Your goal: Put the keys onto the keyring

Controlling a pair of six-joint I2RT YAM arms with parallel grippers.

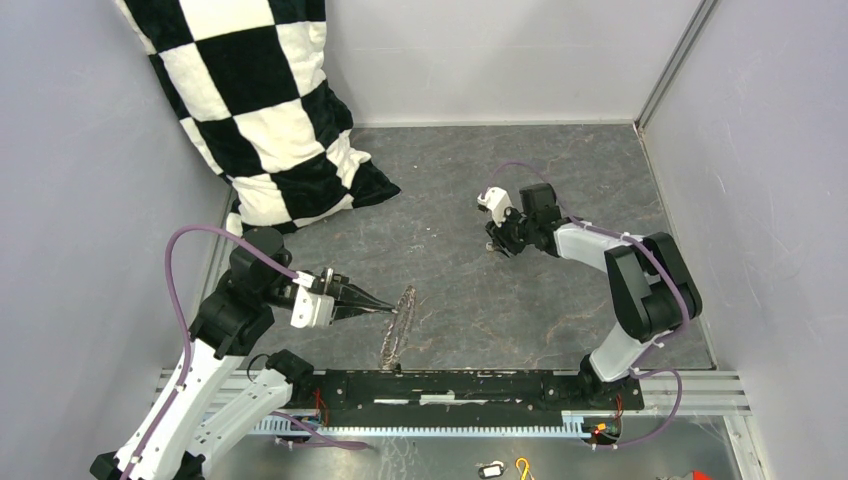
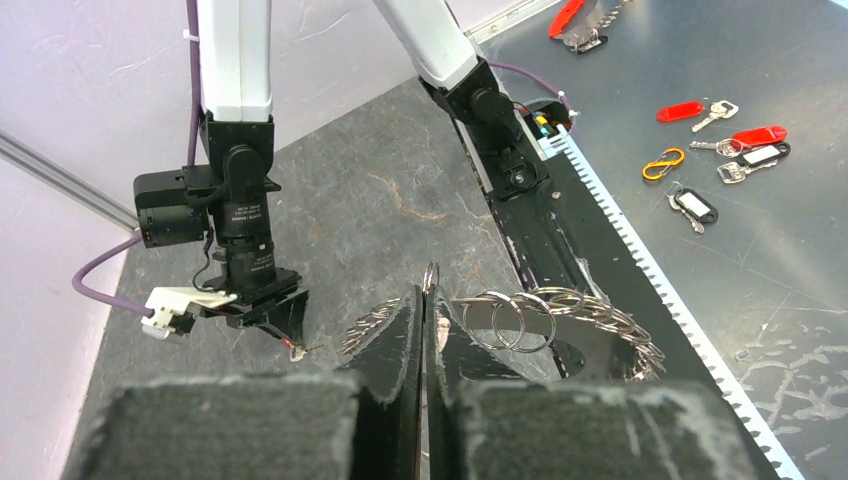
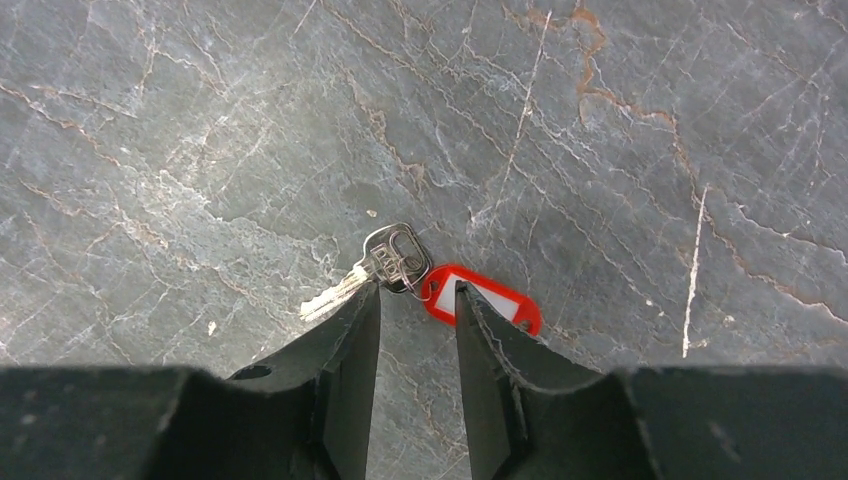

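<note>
Top view: the keyring, a thin hoop with a toothed fringe, hangs on edge well above the grey stone table, just beyond the base rail. The left gripper meets it from the left, its jaws pressed shut on the rim. Beyond and to the right of the keyring, well apart, the right gripper points down at the table. Bare table lies between them. A checkered pillow lies beyond and to the left of the keyring, against the left wall.

Left wrist view: the left gripper pinches the keyring edge-on. To the right of the keyring, on a metal sheet, lie spare tagged keys and a yellow hook.

Right wrist view: the right gripper is slightly parted. Its fingertips straddle a silver key with a red tag lying flat on the table, with bare stone all round it.
</note>
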